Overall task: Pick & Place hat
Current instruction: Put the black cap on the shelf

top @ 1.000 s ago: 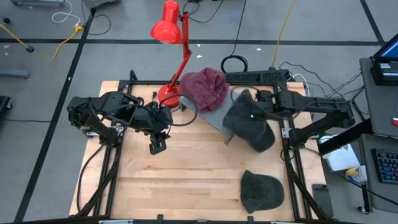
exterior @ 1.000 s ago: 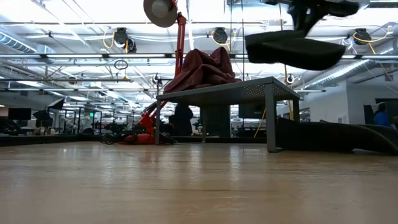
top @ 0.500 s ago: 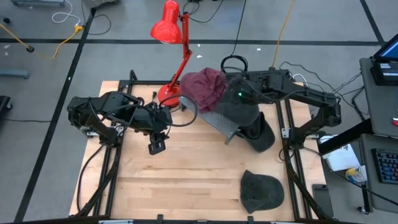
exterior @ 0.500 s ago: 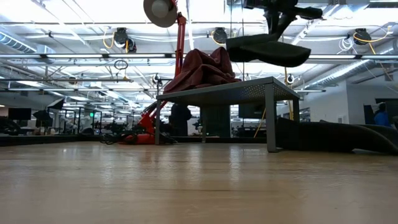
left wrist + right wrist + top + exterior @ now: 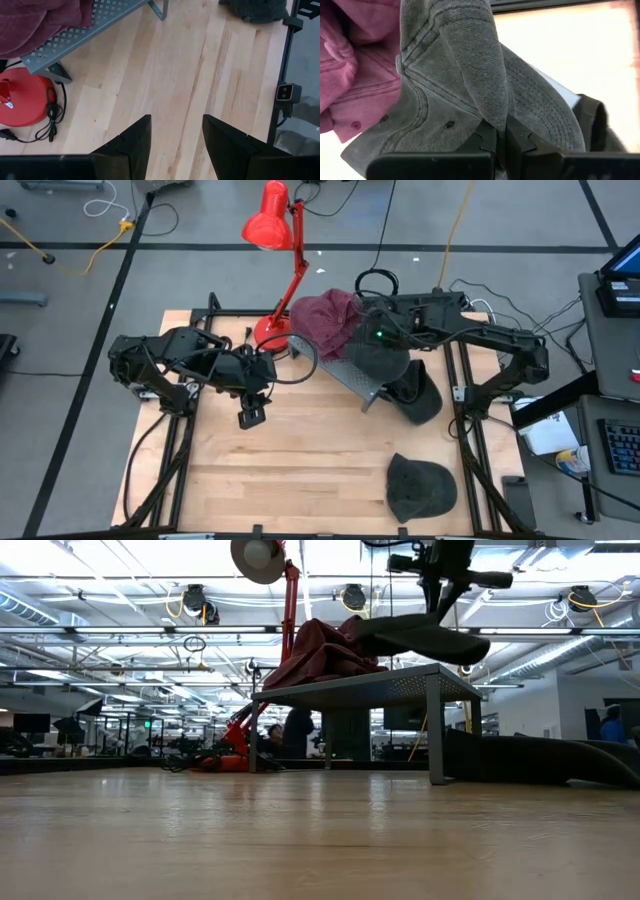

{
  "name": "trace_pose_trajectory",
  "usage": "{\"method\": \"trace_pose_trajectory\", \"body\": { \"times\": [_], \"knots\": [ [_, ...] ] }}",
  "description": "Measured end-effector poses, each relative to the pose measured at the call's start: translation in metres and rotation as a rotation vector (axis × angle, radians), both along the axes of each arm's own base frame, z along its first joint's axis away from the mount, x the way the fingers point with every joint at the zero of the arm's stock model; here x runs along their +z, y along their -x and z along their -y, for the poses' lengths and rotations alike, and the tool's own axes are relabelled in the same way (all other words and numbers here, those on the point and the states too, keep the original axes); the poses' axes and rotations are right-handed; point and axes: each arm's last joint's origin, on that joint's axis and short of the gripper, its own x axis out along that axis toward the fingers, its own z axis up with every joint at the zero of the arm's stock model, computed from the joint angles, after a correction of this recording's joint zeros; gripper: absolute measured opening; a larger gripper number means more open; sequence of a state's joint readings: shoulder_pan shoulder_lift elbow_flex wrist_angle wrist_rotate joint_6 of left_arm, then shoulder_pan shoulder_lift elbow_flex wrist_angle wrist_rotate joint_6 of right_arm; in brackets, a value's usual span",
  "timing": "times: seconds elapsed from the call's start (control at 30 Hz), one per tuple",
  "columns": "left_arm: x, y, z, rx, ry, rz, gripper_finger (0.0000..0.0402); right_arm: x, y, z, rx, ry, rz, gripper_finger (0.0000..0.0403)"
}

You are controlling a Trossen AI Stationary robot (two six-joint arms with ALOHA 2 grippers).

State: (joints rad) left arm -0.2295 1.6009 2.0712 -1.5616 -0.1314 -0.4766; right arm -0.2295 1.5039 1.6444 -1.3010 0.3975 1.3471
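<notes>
The right claw [image 5: 499, 142], pinched on a grey hat [image 5: 383, 358], holds it above the metal rack [image 5: 370, 687] against the maroon hat [image 5: 322, 317], while the left claw [image 5: 172, 142] gapes empty over the bench [image 5: 300, 460].

**Grey cap held over the metal stand**

The right gripper [image 5: 383, 337] holds a dark grey cap [image 5: 380, 360] above the perforated metal stand [image 5: 352, 375], just beside the maroon hat [image 5: 326, 320] lying on that stand. Another dark cap [image 5: 421, 486] lies well apart from the stand. The left gripper [image 5: 252, 414] hovers beside the stand.
</notes>
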Motion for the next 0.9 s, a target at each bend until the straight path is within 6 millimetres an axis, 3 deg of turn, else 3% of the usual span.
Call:
{"method": "trace_pose_trajectory", "body": {
  "times": [0.57, 0.9],
  "knots": [
    [0.0, 0.001, 0.0, -0.026, -0.016, -0.008, 0.0182, -0.037, -0.013, 0.001, 0.025, -0.045, 0.057, 0.0006],
    [0.0, 0.001, 0.0, -0.026, -0.016, -0.008, 0.0182, -0.037, -0.011, 0.0, 0.057, -0.038, 0.037, 0.0089]
  ]
}}
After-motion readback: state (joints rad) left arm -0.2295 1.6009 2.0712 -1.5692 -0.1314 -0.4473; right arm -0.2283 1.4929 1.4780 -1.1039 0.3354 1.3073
